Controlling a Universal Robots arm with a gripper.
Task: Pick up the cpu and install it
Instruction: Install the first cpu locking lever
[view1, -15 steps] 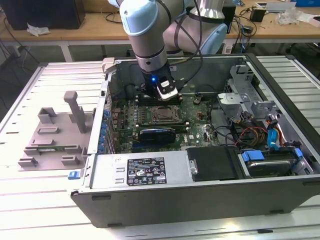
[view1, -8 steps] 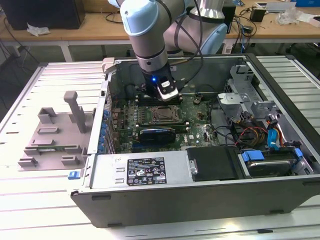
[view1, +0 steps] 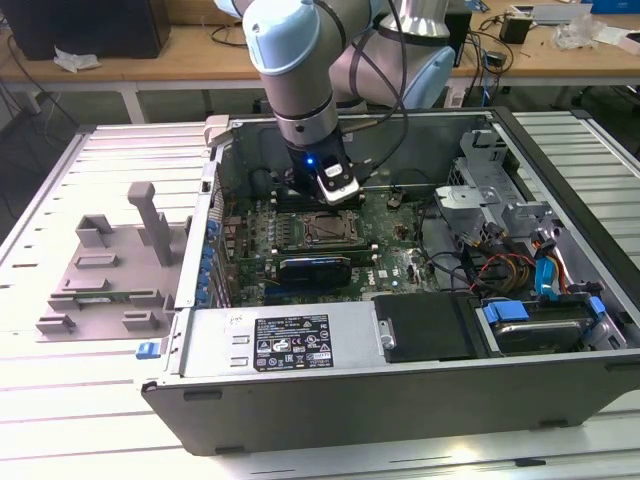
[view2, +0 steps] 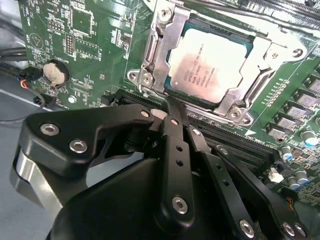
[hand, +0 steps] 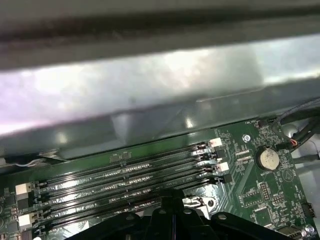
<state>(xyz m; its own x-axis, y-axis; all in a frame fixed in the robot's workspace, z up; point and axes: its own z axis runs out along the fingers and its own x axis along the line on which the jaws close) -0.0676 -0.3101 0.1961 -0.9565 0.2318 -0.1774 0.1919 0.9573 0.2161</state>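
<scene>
Currently the cpu (view2: 210, 65) lies flat in the socket frame (view2: 154, 55) on the motherboard (view2: 95, 45) — the gripper (view2: 172, 109) hovers just beside it over the memory slots (hand: 125, 175), jaws closed together, grasping nothing.

A robotics lab or workshop: an open computer case (view1: 400, 400) on a slatted metal table (view1: 60, 420), cable-strewn workbenches (view1: 120, 65) along the exterior view's top.

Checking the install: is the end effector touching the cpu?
Apart. In the second wrist view the cpu lies in its socket, whole top showing; the end effector ends short of it.
</scene>
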